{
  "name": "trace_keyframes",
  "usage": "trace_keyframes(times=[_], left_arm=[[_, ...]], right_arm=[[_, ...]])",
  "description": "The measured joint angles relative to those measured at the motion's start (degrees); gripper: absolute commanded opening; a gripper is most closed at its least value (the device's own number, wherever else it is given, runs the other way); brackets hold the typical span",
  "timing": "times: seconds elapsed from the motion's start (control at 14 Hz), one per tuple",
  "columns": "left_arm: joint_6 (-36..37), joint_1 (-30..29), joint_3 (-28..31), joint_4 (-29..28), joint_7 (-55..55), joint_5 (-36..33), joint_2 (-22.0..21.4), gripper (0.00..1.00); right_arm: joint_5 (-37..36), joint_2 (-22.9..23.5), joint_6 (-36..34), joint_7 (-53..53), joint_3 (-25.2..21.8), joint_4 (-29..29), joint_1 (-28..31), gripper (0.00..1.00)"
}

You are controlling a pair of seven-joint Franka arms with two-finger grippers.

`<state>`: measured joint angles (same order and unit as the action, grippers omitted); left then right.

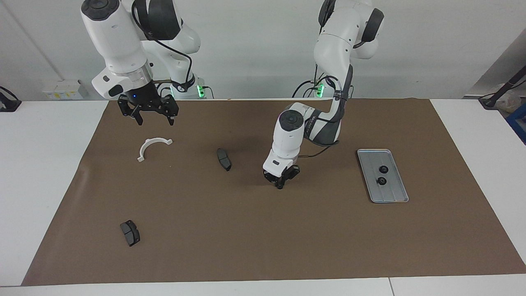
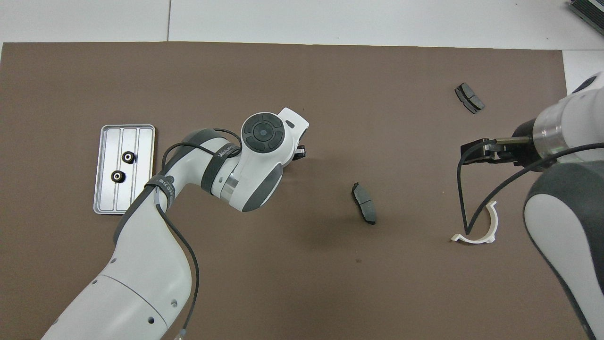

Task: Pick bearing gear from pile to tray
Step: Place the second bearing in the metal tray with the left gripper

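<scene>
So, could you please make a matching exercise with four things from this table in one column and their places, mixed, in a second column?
Things:
1. tray
2. white half-ring bracket
3. left gripper
4. right gripper

Places:
A. raised above the mat, over the spot beside the white bracket
B. down at the mat near the middle of the table
C. lying on the mat at the right arm's end
D. at the left arm's end, with two black round pieces in it

Pairs: 1-D, 2-C, 3-B, 4-A
</scene>
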<state>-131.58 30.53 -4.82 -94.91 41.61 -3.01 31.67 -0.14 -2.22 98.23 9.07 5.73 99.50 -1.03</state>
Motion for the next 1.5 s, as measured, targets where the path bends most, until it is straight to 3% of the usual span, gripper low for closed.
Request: trace_keyframes(times=[0.5,0.79,1.0,1.22,1.5], left_arm=[[-0.57,-0.01,0.03,0.02,0.05,0.0,0.06,0.1],[-0.57,-0.02,0.19,0.15,0.06,0.0,0.07,0.08],[3.17,-0.76,2.25,3.92,0.05,0.0,-0.03,0.08],[11.34,-6.27,2.93,9.49,-4.59,-0.01,-0.84,0.08],[17.09,-15.31,3.14,9.85,-20.45,0.16,-4.09,0.08]], right_arm=[[0.0,0.0,0.01,-0.02,0.02,0.0,0.0,1.0],[0.0,-0.03,0.01,-0.02,0.02,0.0,0.0,1.0],[0.01,-0.04,0.01,-0.02,0.02,0.0,0.0,1.0],[0.01,-0.04,0.01,-0.02,0.02,0.0,0.0,1.0],[0.01,-0.04,0.01,-0.02,0.02,0.0,0.0,1.0]])
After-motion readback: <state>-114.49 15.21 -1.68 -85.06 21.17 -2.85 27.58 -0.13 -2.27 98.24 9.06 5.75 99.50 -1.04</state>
